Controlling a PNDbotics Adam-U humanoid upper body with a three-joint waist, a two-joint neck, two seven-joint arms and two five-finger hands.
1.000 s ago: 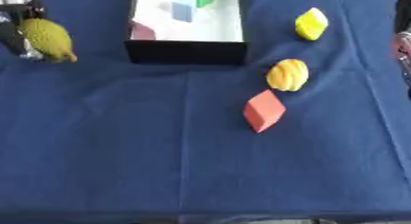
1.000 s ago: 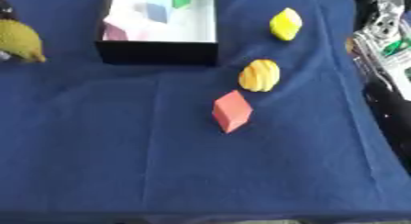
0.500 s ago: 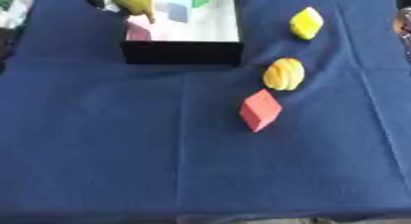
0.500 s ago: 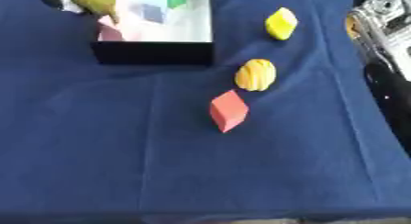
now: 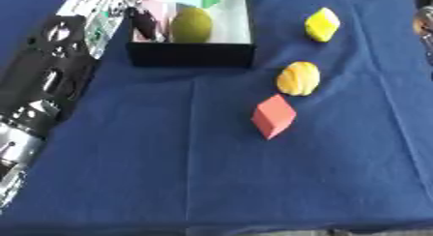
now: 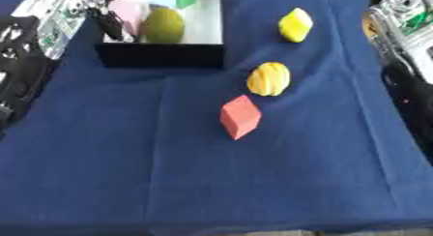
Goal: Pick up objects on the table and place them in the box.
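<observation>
Inside the box (image 5: 190, 53), an olive-green fruit (image 5: 192, 24) is lying just right of the left hand (image 5: 144, 20), whose dark fingers are hanging relaxed, gripping nothing. Right of the box, the toy croissant (image 5: 298, 78), red block (image 5: 273, 116) and yellow block (image 5: 321, 24) are sitting nearer the right arm (image 6: 406, 41).

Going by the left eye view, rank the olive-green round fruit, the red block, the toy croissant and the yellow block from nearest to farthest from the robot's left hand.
From the left hand, reaching into the box:
1. Olive-green round fruit, inside the box beside the fingers.
2. Toy croissant, on the cloth right of the box.
3. Red block and yellow block: too close to call.
</observation>
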